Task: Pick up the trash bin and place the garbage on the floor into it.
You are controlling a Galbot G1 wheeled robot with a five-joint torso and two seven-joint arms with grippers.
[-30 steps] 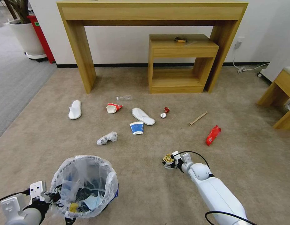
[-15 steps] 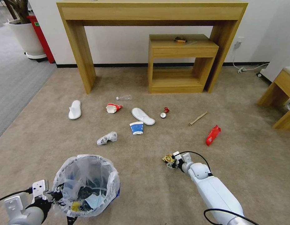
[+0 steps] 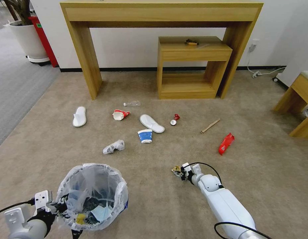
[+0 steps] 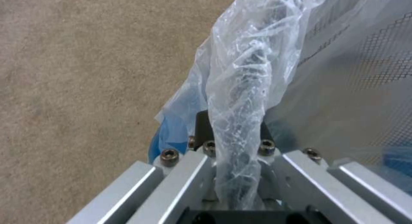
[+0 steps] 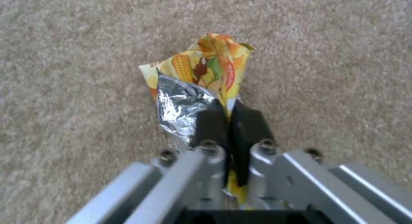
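The trash bin (image 3: 121, 194), lined with a crinkly plastic bag, is at the near left, and my left gripper (image 3: 62, 207) is shut on its bagged rim (image 4: 240, 88). My right gripper (image 3: 180, 172) hangs over the floor (image 3: 154, 205), shut on a crumpled yellow snack wrapper (image 5: 201, 66). Farther out lie two white slippers (image 3: 79, 116) (image 3: 152, 123), a red cup (image 3: 120, 114), a blue cup (image 3: 145, 135), a clear bottle (image 3: 132, 104), a red can (image 3: 175, 119), a wooden stick (image 3: 210, 126), a red wrapper (image 3: 225, 143) and crumpled pale paper (image 3: 113, 146).
A tall wooden console (image 3: 84, 59) stands against the wall, with a small wooden table (image 3: 190, 66) under it carrying a black-and-yellow tool (image 3: 191, 41). A white plant pot (image 3: 28, 39), a red box (image 3: 44, 39) and grey carpet (image 3: 14, 86) are at the left. A wooden bench (image 3: 299, 99) is at the right.
My right gripper has come down slightly and closed on the snack wrapper. The bin in my left gripper has shifted a little to the right.
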